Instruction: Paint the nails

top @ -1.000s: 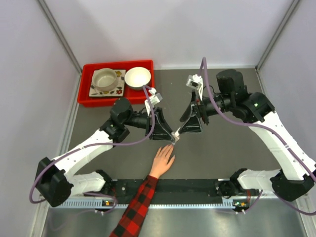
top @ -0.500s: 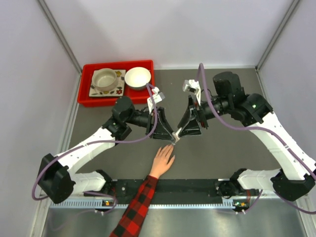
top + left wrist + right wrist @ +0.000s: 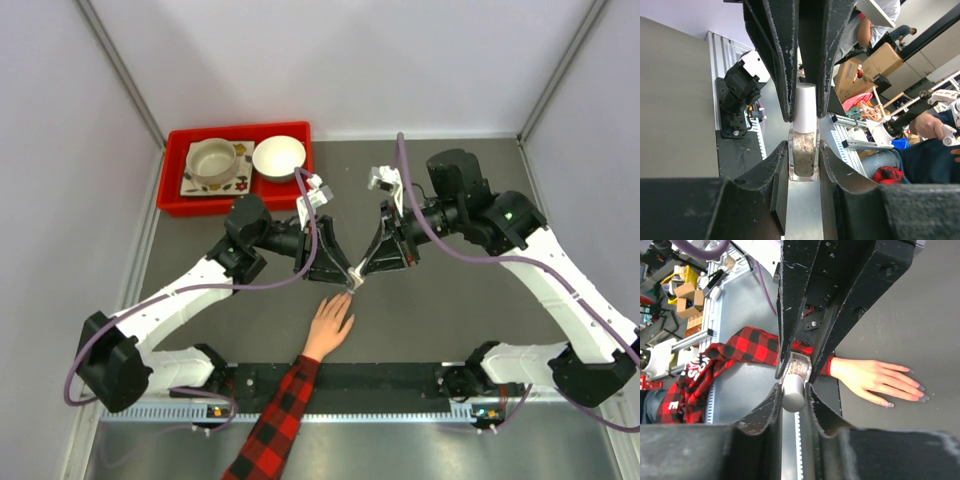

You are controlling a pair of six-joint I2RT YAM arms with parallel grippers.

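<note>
A small glass nail polish bottle (image 3: 804, 159) with a white cap (image 3: 805, 107) hangs above the table, just past the fingertips of a hand (image 3: 330, 325) in a red-and-black plaid sleeve. My left gripper (image 3: 804, 150) is shut on the bottle's glass body. My right gripper (image 3: 792, 390) meets it from the opposite side, its jaws pressed against both sides of the cap (image 3: 793, 396). The hand (image 3: 875, 380) lies flat, palm down, and its pale nails (image 3: 919, 388) show in the right wrist view. In the top view the two grippers meet at the bottle (image 3: 354, 283).
A red tray (image 3: 168, 203) at the back left holds a white bowl (image 3: 279, 157) and a beige cup (image 3: 212, 160) on a patterned plate. A black rail (image 3: 400, 380) runs along the near edge between the arm bases.
My right gripper's jaws have closed from wide apart onto the bottle's cap, and the right arm has shifted slightly left. The left gripper has kept its grip on the bottle. The hand has not moved.
</note>
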